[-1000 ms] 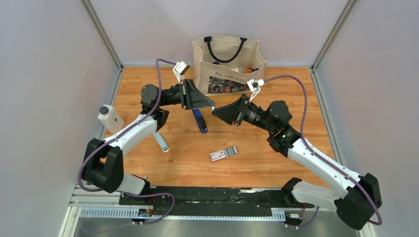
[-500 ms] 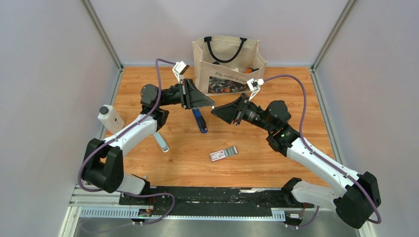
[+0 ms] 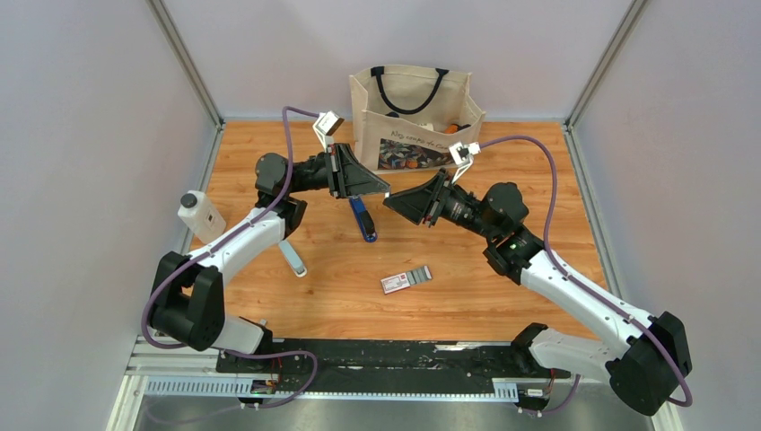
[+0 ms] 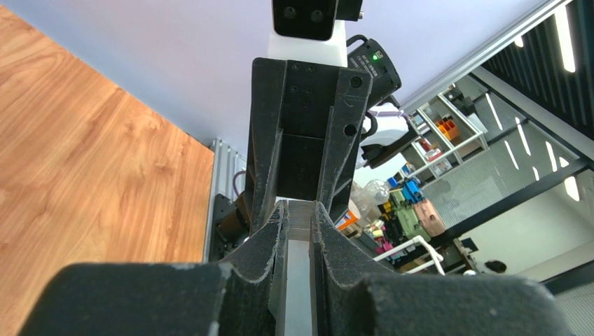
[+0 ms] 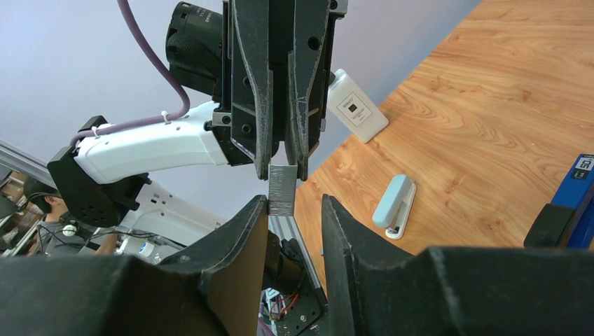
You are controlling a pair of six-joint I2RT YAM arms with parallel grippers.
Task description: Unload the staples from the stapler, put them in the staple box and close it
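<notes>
Staples sit pinched in our left gripper mid-frame, between the spread jaws of our right gripper.

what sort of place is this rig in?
Probably a robotics lab test cell: wooden table boxed in by plain wall panels, two arms bolted to a rail, cluttered storage shelves beyond.

Left end effector pinched closed; right end effector spread; both raised, tip-to-tip.
</notes>
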